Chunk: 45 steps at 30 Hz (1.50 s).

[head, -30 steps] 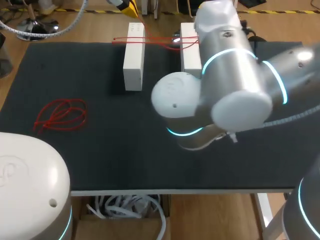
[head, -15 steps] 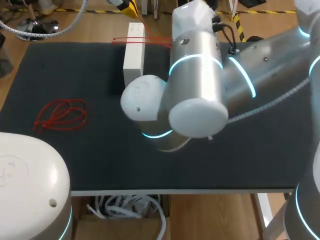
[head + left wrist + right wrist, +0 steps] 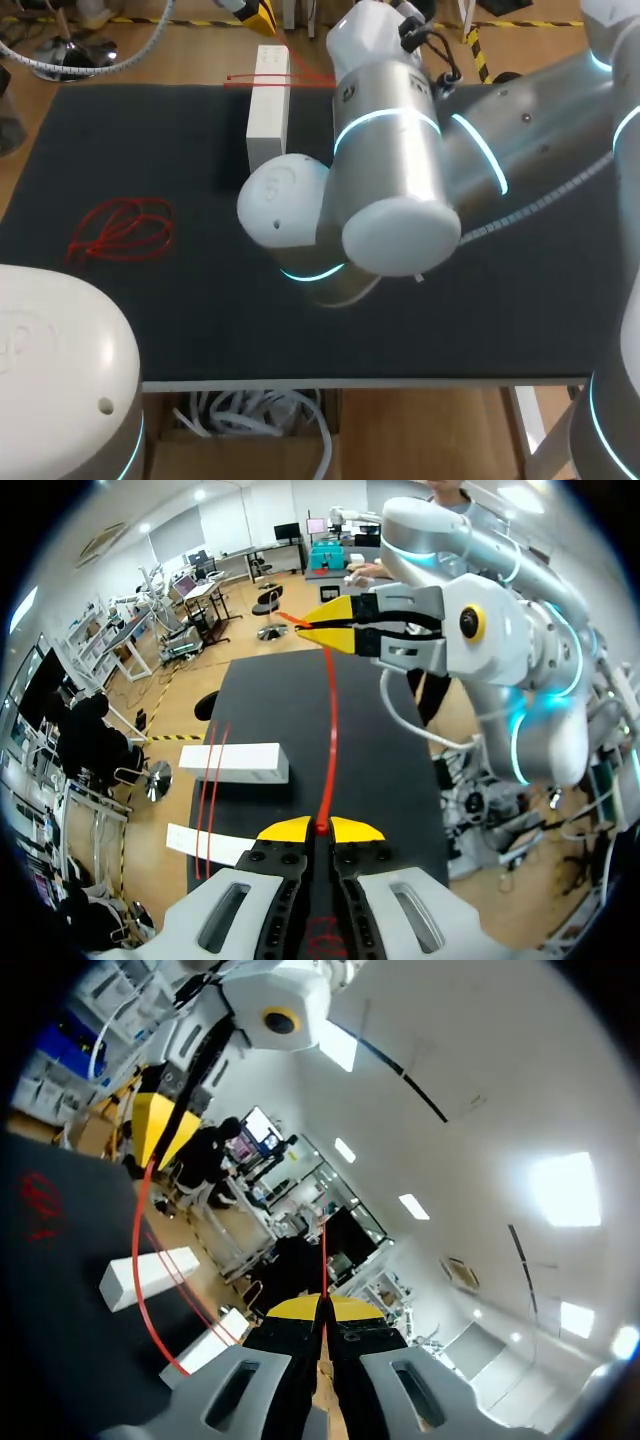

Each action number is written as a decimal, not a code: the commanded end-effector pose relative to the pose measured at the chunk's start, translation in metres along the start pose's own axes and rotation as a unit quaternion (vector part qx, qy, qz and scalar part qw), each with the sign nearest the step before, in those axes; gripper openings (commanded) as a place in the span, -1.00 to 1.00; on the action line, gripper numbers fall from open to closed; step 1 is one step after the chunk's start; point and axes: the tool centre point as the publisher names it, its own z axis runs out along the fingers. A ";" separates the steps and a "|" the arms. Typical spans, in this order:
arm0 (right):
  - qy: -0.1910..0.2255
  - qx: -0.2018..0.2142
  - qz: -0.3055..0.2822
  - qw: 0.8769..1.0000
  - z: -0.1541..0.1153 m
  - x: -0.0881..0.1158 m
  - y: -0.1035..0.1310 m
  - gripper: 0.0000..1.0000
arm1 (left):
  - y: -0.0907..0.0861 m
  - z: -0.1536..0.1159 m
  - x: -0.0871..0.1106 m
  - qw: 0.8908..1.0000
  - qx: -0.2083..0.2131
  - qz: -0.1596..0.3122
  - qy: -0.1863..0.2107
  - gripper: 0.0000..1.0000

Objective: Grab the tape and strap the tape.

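- Where the left gripper (image 3: 320, 828) pinches shut, the red tape (image 3: 329, 730) runs out from its yellow tips.
- Beyond, the tape passes beside a white block (image 3: 245, 762) (red loops (image 3: 207, 800) cross it).
- Farthest, the right gripper (image 3: 305, 627) clamps the tape's other end.

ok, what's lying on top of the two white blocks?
Two strands of red tape cross the far white block and the near white block, per the left wrist view. In the head view the right arm hides one block.
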 end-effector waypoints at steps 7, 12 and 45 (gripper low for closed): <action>0.056 0.009 -0.098 0.994 -0.006 -0.009 0.010 -1.00 | -0.001 -0.001 0.000 1.000 -0.002 0.000 0.001 -1.00; 0.047 -0.002 -0.146 0.988 -0.006 -0.009 0.012 -1.00 | -0.001 -0.001 0.000 1.000 -0.002 0.000 0.001 -1.00; 0.025 -0.014 -0.198 0.980 -0.011 -0.012 0.024 -1.00 | -0.001 -0.001 0.000 1.000 -0.002 0.000 0.001 -1.00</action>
